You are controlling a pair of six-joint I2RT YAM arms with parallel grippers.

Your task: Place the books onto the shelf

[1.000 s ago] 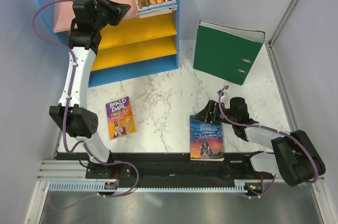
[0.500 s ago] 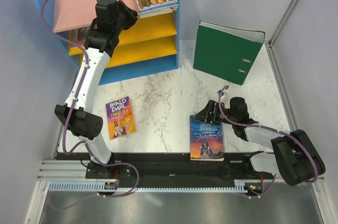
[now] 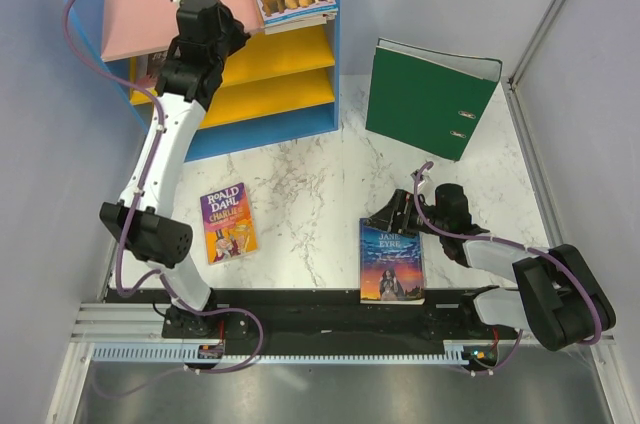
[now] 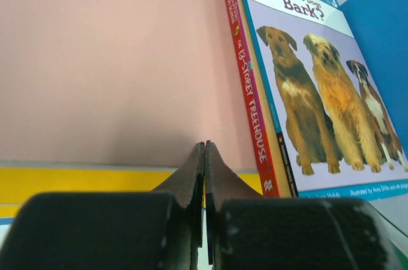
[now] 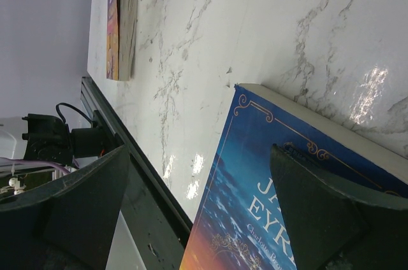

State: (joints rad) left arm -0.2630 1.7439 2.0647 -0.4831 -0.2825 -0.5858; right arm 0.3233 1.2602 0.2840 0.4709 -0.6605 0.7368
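- The left gripper [image 4: 204, 150] is closed tight, its two fingers pressed together with nothing between them.
- It sits just in front of the shelf's [image 3: 331, 54] pink top board [image 4: 108, 60], raised at that board's level.
- On that board, to the gripper's right, lies the pale blue "Why Do Dogs Bark?" book [image 4: 319, 85], stacked on the red "13-Storey Treehouse" [image 4: 249, 101].
- The right gripper [image 5: 199, 150] is spread wide and holds nothing.
- It is low over the far edge of the dark blue "Jane Eyre" [image 3: 391, 262], which lies flat on the marble table [image 3: 310, 169]; I cannot tell whether it touches.
- The Roald Dahl "Charlie" [image 3: 228, 223] lies flat near the left arm's base.
- A green binder [image 3: 425, 94] stands right of the shelf.
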